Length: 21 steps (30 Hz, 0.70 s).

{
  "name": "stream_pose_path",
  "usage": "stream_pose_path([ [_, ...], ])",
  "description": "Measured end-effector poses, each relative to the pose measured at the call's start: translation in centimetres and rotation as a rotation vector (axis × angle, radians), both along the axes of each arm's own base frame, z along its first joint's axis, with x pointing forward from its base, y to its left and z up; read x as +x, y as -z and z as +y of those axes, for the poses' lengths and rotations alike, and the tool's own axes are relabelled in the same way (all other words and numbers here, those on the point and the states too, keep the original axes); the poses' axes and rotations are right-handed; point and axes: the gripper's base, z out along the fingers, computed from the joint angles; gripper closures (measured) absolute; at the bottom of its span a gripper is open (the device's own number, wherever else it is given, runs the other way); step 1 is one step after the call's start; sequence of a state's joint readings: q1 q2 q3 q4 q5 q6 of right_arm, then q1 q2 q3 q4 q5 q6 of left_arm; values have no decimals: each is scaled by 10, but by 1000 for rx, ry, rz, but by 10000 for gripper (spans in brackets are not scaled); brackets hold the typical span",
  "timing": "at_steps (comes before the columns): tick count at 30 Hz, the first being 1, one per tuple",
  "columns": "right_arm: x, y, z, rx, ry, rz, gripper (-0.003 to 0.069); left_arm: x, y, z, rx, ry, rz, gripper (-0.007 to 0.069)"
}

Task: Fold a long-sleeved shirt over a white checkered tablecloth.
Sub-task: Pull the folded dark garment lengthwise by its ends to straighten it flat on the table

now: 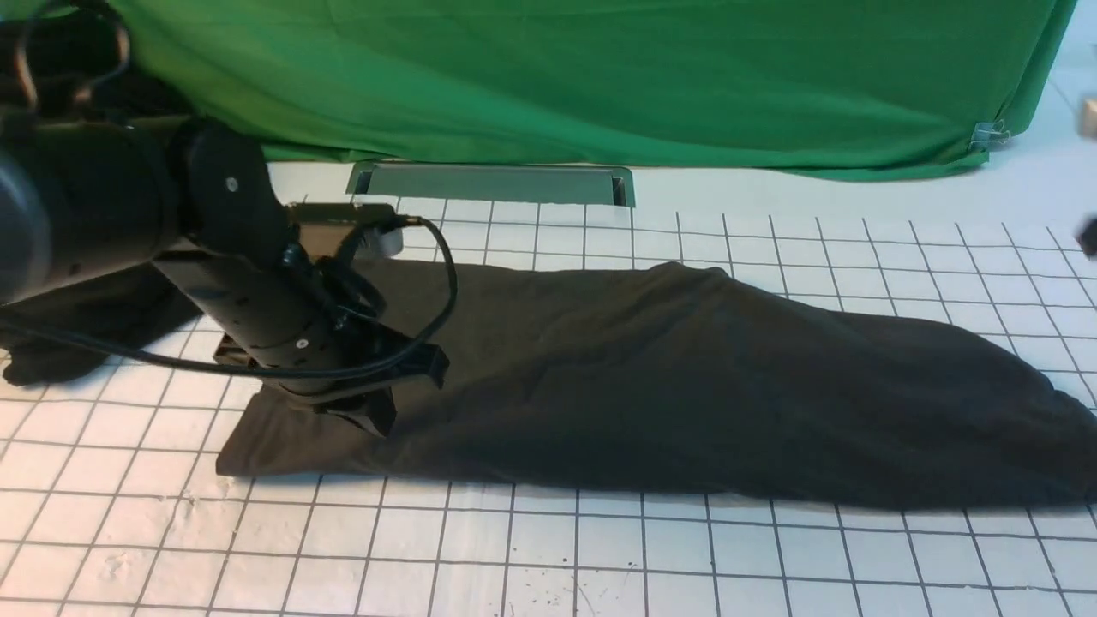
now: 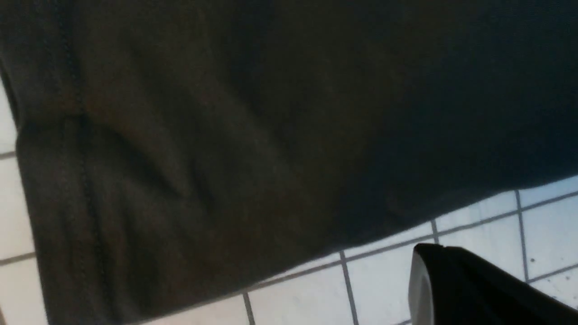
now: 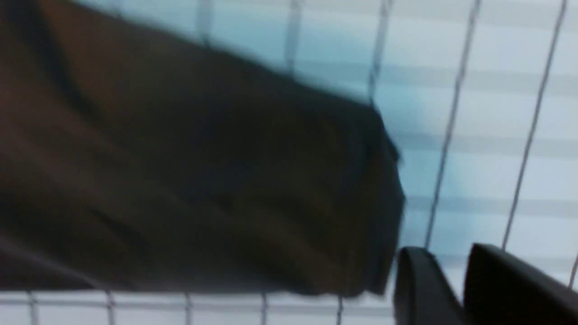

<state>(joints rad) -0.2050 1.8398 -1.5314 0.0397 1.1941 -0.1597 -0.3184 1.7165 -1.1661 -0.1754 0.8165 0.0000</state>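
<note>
The long-sleeved shirt [image 1: 668, 377] lies as a long dark band across the white checkered tablecloth [image 1: 548, 557], with no print showing. My left gripper [image 1: 368, 420] is low over the band's left end. In the left wrist view its fingers [image 2: 426, 253] are together over bare tablecloth [image 2: 388, 280], just off the shirt's edge [image 2: 226, 135], and hold nothing. The right wrist view is blurred. There my right gripper [image 3: 447, 253] stands with a gap between its fingers, nothing in it, beside the shirt's end [image 3: 180, 180]. In the front view only a dark bit of the right arm [image 1: 1089, 236] shows at the edge.
A green fabric drape [image 1: 600, 77] hangs along the back. A grey slot [image 1: 493, 182] sits in the table in front of it. A second, darker garment [image 1: 60, 343] lies at the far left under my left arm. Cables loop around the left wrist.
</note>
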Motion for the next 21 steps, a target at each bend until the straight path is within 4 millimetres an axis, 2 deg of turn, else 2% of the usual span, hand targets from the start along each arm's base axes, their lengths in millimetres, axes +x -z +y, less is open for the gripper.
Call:
stream_pose_path([
  [2,-12,21,-14,9,49,34,351,5,12,-1,20,16,27,627],
  [3,-12,22,-15,11,52,34,342,6,15,-1,24,17,35,627],
  [4,-15,35,-20,24,80,23,279,7,24,-2,37,28,62,627],
  [7,-10,44,-19,66,92,-22,244,8,32,-2,49,35,92,627],
  [12,15,58,-15,157,113,-137,230,8,33,-2,53,46,92,627],
  [18,35,77,-8,215,38,-99,232,8,32,-2,56,55,95,627],
  [20,37,81,-5,213,16,-90,245,8,32,-2,57,57,94,627],
  [21,39,84,-2,210,2,-90,283,8,32,-2,57,57,94,627],
])
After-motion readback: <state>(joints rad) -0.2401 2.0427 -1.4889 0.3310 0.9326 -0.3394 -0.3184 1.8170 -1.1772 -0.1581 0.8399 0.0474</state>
